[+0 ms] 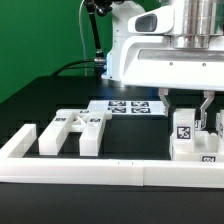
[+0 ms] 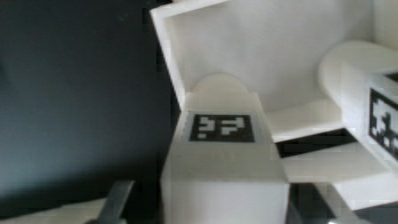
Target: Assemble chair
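One white part lies loose beside the rail, my pincer is pressed on one tagged piece, and I judge some of the joining is left.

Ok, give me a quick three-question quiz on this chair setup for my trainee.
1. True or false: the hand is shut on a tagged white chair part.
2. Pick one. The marker board is: A) lying flat on the black table; B) standing on edge; C) held in the hand.
3. On which side of the exterior view does the loose chair part lie, well apart from the hand?

Key: 1 true; 2 A; 3 the exterior view's left.
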Tool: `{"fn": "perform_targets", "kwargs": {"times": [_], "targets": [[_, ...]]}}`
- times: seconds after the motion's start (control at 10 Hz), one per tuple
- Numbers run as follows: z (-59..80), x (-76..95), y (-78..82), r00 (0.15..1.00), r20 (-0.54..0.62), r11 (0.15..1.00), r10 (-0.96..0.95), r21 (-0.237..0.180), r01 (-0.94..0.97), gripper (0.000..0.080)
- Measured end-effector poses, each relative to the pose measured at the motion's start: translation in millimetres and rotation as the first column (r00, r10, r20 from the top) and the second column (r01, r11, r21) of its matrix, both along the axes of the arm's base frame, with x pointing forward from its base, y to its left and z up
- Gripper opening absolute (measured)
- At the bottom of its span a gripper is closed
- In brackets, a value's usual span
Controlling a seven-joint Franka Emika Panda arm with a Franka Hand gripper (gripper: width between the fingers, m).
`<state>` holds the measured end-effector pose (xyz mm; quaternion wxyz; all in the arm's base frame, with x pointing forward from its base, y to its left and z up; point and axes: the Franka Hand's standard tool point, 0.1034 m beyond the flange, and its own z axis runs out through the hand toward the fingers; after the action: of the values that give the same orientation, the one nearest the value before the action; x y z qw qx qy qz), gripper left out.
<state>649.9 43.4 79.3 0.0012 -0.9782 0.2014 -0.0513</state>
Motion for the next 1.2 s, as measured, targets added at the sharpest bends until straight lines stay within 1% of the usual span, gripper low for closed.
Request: {"fn": "perform_targets", "kwargs": {"times": [0.2, 0.4, 0.6, 0.7, 0.8, 0.9, 1.0, 1.1, 1.2], "targets": [[0.1, 0.1, -0.1, 0.992, 0.001, 0.992, -0.125, 0.021, 0.125, 0.0292], [0.1, -0.4, 2.5, 0.955, -0.007, 0.954, -0.295, 0.046, 0.295, 0.0292], [0.3, -0.4, 3.0, 0.918, -0.015, 0.916, -0.397, 0.057, 0.397, 0.0292], [0.2, -0.4, 3.5, 0.911, -0.017, 0.909, -0.412, 0.060, 0.412, 0.0366], [0.2, -0.4, 3.6, 0.922, -0.016, 0.920, -0.387, 0.058, 0.387, 0.0366], [0.2, -0.5, 3.6, 0.933, -0.015, 0.931, -0.361, 0.055, 0.361, 0.0551], [0.4, -0.4, 3.9, 0.941, -0.014, 0.940, -0.338, 0.052, 0.338, 0.0551], [0.9, 0.1, 4.0, 0.966, -0.010, 0.965, -0.259, 0.042, 0.259, 0.0629], [0.9, 0.1, 3.8, 0.987, -0.008, 0.987, -0.159, 0.033, 0.159, 0.0643]]}}
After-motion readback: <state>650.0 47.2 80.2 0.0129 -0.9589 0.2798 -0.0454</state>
